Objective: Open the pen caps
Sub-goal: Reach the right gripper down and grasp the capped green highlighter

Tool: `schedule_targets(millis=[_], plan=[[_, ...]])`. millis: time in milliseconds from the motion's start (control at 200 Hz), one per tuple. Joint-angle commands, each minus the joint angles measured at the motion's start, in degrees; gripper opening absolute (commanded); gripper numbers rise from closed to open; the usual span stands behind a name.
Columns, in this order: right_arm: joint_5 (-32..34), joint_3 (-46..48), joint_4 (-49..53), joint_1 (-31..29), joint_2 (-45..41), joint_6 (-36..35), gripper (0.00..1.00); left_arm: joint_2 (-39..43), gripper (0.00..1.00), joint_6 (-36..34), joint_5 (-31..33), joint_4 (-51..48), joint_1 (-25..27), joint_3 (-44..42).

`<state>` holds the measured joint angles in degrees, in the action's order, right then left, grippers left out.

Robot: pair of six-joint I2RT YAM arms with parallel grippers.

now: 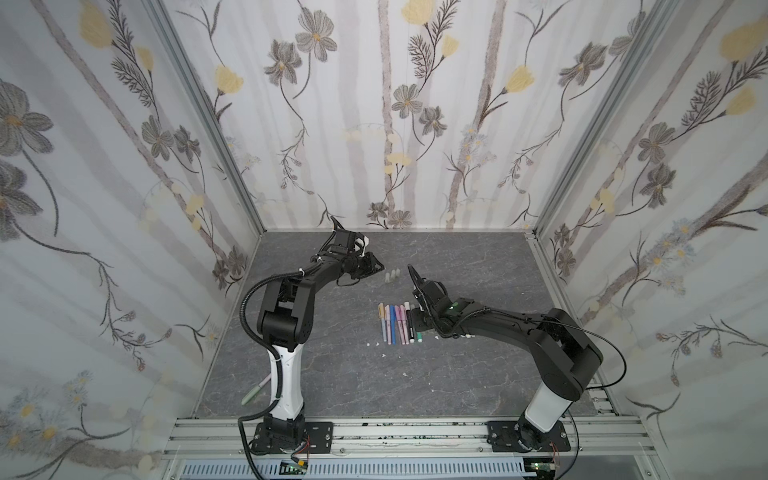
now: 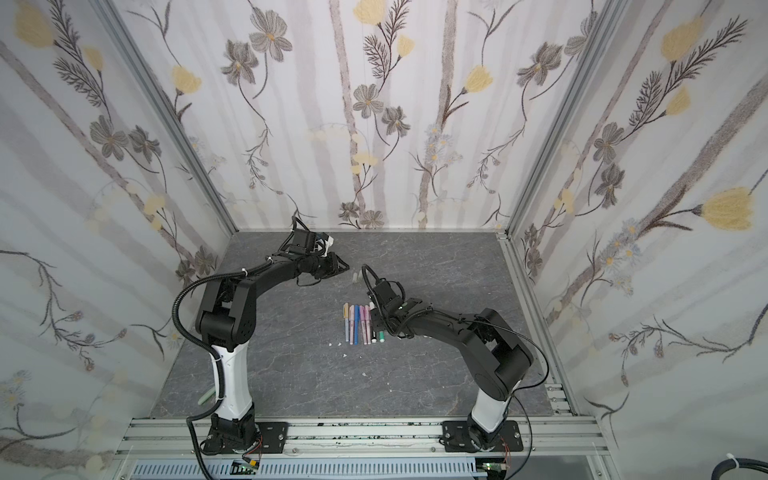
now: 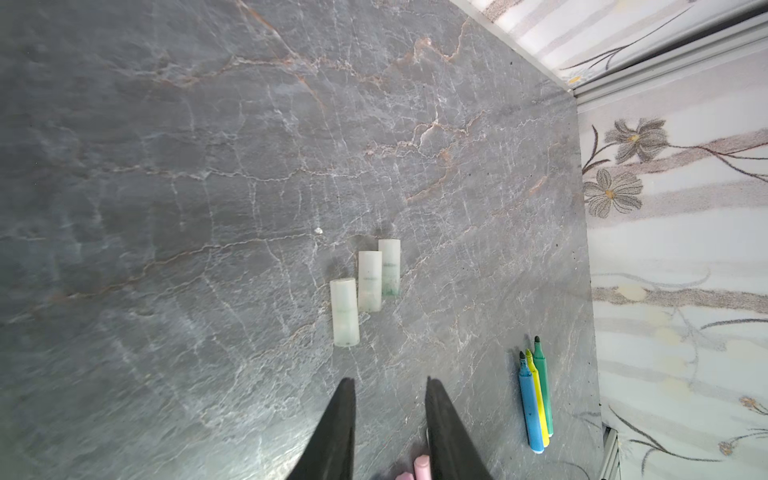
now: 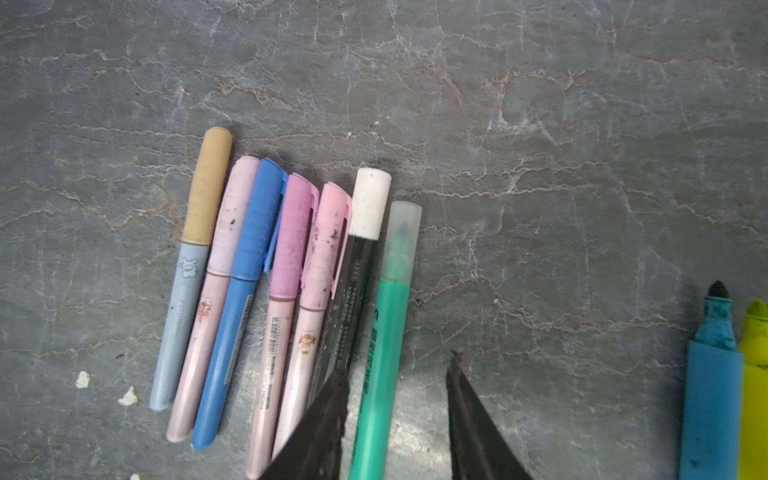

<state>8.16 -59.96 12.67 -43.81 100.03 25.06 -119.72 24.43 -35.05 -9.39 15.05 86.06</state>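
7 pens (image 4: 232, 299) lie in a row on the grey table (image 1: 478, 374), their caps (image 4: 259, 216) on. The right gripper (image 4: 392, 365) stands with jaws apart astride the teal marker (image 4: 388, 332) at the row's end. Past that end lie 3 uncapped markers (image 4: 712, 395). Beyond the row lie 3 loose translucent caps (image 3: 370, 282). Farther still, left of the row, hangs the left gripper (image 3: 390, 382), jaws apart.

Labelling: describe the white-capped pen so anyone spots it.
On the grey table, find the row of capped pens by the right gripper. Between a pink pen and the teal marker lies the black pen: only dark barrel, only white cap.
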Motion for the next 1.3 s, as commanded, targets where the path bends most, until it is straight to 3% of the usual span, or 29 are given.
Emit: schedule_targets(millis=[0,570,1294], plan=[[1.0,-1.0,0.7,-0.2,1.4,0.9,0.4,1.6,0.28,0.5,-1.1,2.2,-0.4,-1.5],[1.4,-1.3,0.9,-0.5,5.6,0.8,0.38,4.3,0.29,1.2,-2.0,5.0,-1.2,-5.8],[6.5,3.4,3.6,-1.0,6.2,-0.6,0.26,7.3,0.29,2.0,-2.9,5.8,-1.2,-7.8]])
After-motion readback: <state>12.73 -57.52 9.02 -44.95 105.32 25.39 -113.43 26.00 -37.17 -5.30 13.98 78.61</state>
